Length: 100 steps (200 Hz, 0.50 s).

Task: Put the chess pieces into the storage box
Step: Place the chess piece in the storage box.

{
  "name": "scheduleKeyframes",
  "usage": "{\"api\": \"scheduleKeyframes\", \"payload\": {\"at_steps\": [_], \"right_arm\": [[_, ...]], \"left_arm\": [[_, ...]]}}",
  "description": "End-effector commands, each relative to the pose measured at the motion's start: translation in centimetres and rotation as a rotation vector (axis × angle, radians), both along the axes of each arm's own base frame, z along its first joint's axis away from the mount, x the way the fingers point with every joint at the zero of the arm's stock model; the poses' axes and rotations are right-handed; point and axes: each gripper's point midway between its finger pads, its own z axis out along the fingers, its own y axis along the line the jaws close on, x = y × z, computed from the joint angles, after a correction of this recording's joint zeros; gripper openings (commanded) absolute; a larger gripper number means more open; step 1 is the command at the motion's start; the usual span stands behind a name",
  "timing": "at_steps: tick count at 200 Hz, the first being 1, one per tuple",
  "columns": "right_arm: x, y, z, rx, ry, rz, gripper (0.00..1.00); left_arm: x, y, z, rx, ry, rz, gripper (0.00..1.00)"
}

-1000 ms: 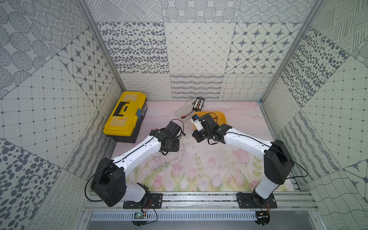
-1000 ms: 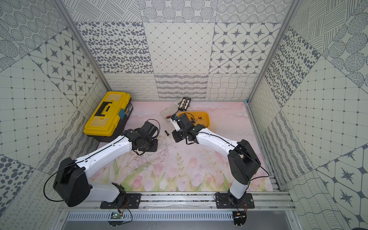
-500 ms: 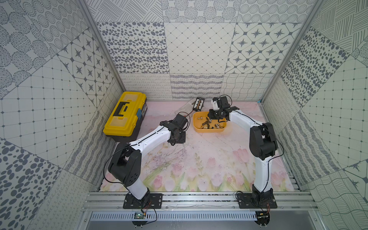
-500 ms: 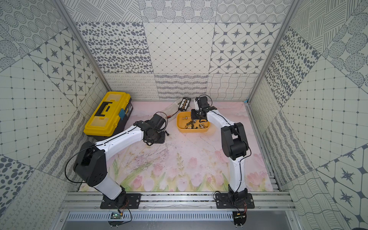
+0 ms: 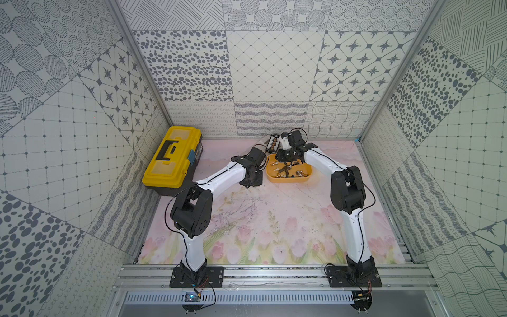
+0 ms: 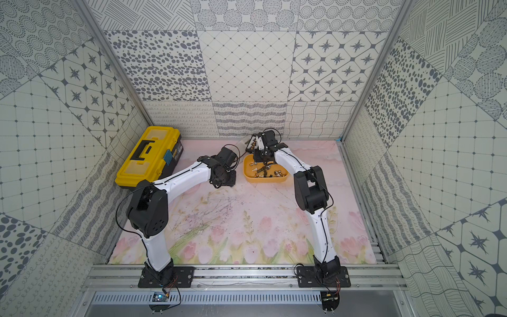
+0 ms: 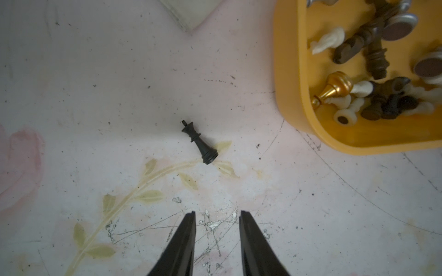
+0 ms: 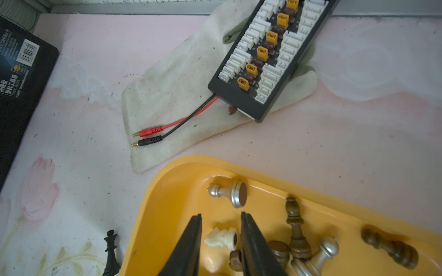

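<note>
The yellow-orange storage box point(image 5: 288, 179) point(image 6: 264, 179) lies at the back of the mat and holds several chess pieces in white, brown, silver and gold. My right gripper point(image 8: 221, 215) point(image 5: 286, 162) hangs open over the box's left end. A white knight point(image 8: 221, 237) lies on the box floor between its fingers. A silver pawn point(image 8: 229, 192) lies just beyond it. One black king point(image 7: 199, 143) point(image 8: 111, 253) lies on its side on the mat, left of the box point(image 7: 287, 95). My left gripper point(image 7: 217, 212) point(image 5: 251, 179) is open and empty, short of the king.
A large yellow toolbox point(image 5: 172, 159) stands at the back left. A white glove point(image 8: 172, 95) lies behind the box, and a black connector board point(image 8: 267, 55) with red and black leads rests on it. The back wall is close behind.
My right gripper moved from mid-mat back over the box and opened; the white knight now lies in the box. The left arm swung back towards the box's left side.
</note>
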Motion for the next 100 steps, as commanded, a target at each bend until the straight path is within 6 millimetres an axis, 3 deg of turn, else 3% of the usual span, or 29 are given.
{"api": "scheduleKeyframes", "payload": {"at_steps": [1,58,100], "right_arm": [[-0.2,1.2,1.2,0.026,-0.022,0.024,0.35],[-4.3,0.7,8.4,0.080,-0.141,0.010,0.39],[-6.7,-1.5,8.7,0.043,-0.172,-0.026,0.40]], "left_arm": [[0.5,0.3,0.1,0.005,-0.001,-0.004,0.37],[2.4,0.6,0.7,-0.047,-0.034,0.051,0.39],[4.3,0.5,-1.2,-0.058,0.019,0.085,0.39]]}}
